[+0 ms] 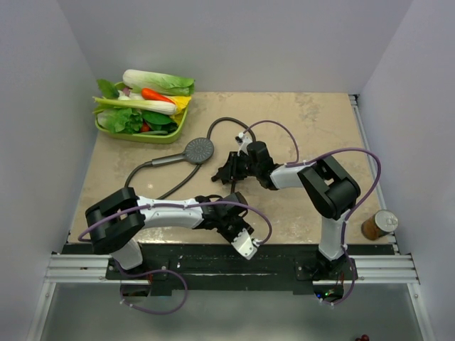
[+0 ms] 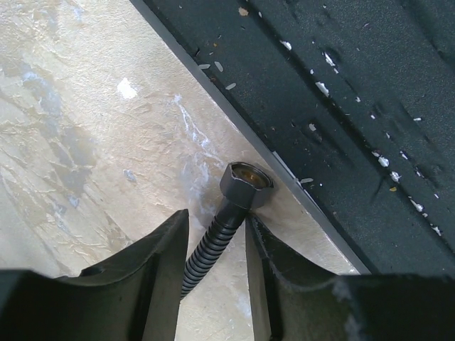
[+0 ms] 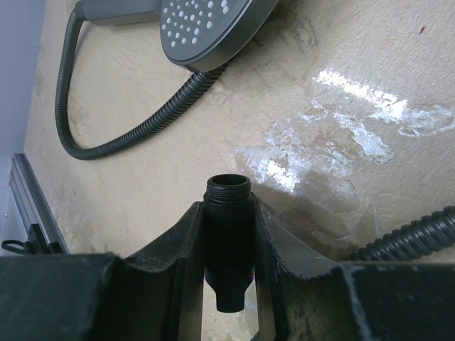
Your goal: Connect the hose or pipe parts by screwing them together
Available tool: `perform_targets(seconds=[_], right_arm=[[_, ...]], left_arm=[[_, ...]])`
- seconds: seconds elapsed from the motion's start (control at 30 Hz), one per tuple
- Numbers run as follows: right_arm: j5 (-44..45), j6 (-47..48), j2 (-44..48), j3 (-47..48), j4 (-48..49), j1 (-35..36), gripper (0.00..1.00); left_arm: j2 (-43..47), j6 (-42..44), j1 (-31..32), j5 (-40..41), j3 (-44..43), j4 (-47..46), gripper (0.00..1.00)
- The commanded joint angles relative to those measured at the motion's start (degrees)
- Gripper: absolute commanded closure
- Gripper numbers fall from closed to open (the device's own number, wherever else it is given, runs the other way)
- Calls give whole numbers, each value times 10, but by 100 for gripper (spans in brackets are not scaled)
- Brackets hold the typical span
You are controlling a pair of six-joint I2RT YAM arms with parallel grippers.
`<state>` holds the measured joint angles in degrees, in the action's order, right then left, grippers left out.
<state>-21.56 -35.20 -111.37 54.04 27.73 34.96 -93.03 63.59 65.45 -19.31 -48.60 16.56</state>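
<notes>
In the right wrist view the dark grey shower head (image 3: 210, 28) lies face up at the top, with the ribbed hose (image 3: 135, 135) curving from its handle. My right gripper (image 3: 227, 206) is shut on a short black threaded fitting (image 3: 228, 227), thread end pointing forward. In the top view that gripper (image 1: 229, 172) hovers just right of the shower head (image 1: 199, 149). My left gripper (image 2: 215, 217) is open around the hose (image 2: 206, 256) just behind its hex end nut (image 2: 246, 185), which rests on the table by the near edge. The left finger stands apart from the hose.
A green basket (image 1: 142, 135) of vegetables sits at the back left. A brown can (image 1: 379, 224) stands at the right edge. The black base rail (image 2: 341, 106) runs just beyond the end nut. Another stretch of hose (image 3: 412, 238) lies right of the right gripper.
</notes>
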Motion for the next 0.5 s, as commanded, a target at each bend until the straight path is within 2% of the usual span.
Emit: perform_targets(seconds=[0.0, 0.47], right_arm=[[42, 19, -42, -23, -79, 7, 100], [42, 16, -51, -17, -79, 7, 100]], left_arm=[[-13, 5, 6, -13, 5, 1, 57], [-6, 18, 35, -28, -4, 44, 58]])
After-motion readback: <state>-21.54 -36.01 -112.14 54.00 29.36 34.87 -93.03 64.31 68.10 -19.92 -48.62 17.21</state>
